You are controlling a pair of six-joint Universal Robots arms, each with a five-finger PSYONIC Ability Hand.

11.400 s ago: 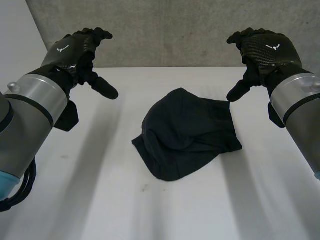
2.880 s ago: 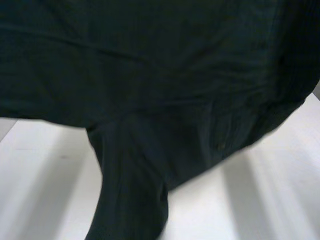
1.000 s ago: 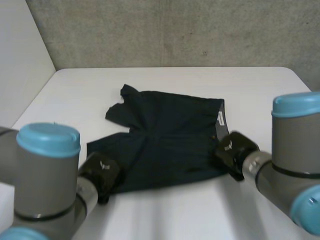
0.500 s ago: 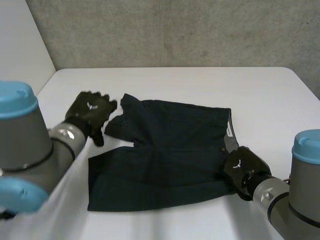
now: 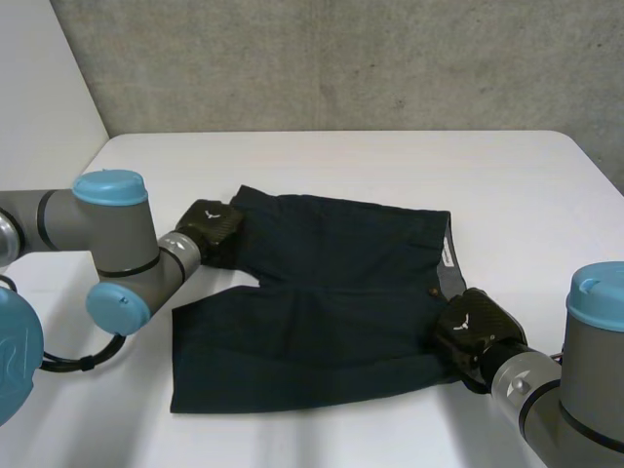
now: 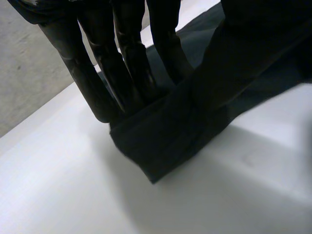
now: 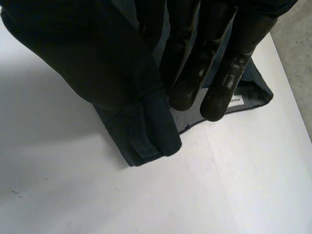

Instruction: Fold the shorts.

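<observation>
The left hand (image 5: 210,226) pinches a leg corner of the shorts (image 5: 331,302) with straight fingers (image 6: 122,58). The right hand (image 5: 475,331) pinches the waist corner.

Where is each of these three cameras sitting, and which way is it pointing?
Head view: between and behind the grey arms, looking down at the white table and the dark navy cloth shorts; the black left hand and right hand show.
Left wrist view: on the left wrist, looking along the palm; its fingers pinch a leg hem corner.
Right wrist view: on the right wrist, looking along the palm; its fingers pinch a waistband corner.
Shared: all three see the shorts and table.
</observation>
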